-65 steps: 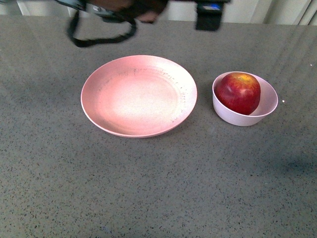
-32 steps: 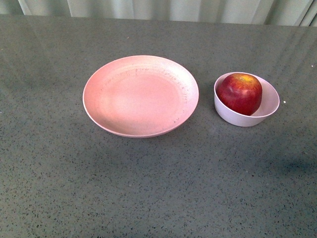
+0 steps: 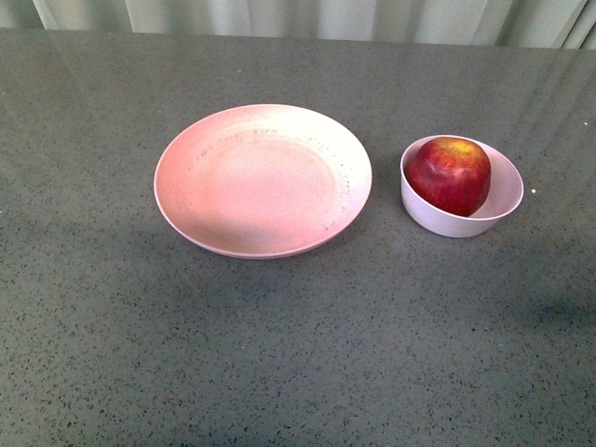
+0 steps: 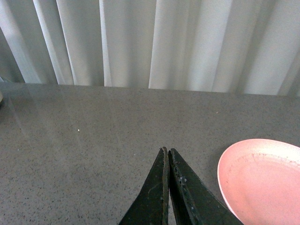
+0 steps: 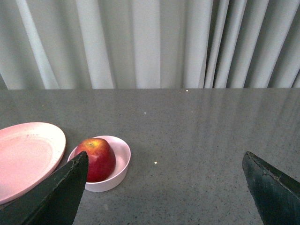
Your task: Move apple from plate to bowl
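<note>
A second ago dark gear was seen along the far table [image 3: 279,354] edge; it is gone now, while nothing else has shifted. The apple [image 3: 448,174], dark red with a yellow-orange top, is seated in the bowl [image 3: 494,209], just beside the bare plate [image 3: 263,180]. The left gripper [image 4: 168,151] is pressed closed beside the plate; the right gripper [image 5: 164,161] is spread wide, well short of the apple.

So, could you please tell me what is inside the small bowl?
The bowl holds one red apple, sitting toward its plate-side wall. The bowl's floor beneath the apple is covered.
</note>
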`<move>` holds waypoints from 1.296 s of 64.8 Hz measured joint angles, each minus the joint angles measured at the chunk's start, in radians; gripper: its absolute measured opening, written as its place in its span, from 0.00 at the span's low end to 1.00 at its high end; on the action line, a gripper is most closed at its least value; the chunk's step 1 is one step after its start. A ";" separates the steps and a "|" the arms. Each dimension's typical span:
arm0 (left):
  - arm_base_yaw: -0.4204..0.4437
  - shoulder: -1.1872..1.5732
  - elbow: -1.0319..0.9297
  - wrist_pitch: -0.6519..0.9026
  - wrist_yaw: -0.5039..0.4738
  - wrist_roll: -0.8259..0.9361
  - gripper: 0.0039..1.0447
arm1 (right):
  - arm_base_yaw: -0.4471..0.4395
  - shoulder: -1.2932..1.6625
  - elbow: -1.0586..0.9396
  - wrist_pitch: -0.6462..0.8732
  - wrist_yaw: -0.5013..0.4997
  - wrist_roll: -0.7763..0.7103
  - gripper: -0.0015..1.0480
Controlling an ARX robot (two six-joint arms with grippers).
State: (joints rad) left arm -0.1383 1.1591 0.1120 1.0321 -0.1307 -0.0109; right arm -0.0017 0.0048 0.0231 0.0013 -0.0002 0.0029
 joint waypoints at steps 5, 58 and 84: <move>0.017 -0.069 -0.021 -0.043 0.016 0.000 0.01 | 0.000 0.000 0.000 0.000 0.000 0.000 0.91; 0.135 -0.718 -0.097 -0.594 0.130 0.001 0.01 | 0.000 0.000 0.000 0.000 0.000 0.000 0.91; 0.135 -0.908 -0.097 -0.780 0.130 0.001 0.01 | 0.000 0.000 0.000 0.000 0.000 0.000 0.91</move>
State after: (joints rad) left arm -0.0036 0.2516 0.0151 0.2523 -0.0002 -0.0097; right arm -0.0017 0.0051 0.0231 0.0013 0.0002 0.0029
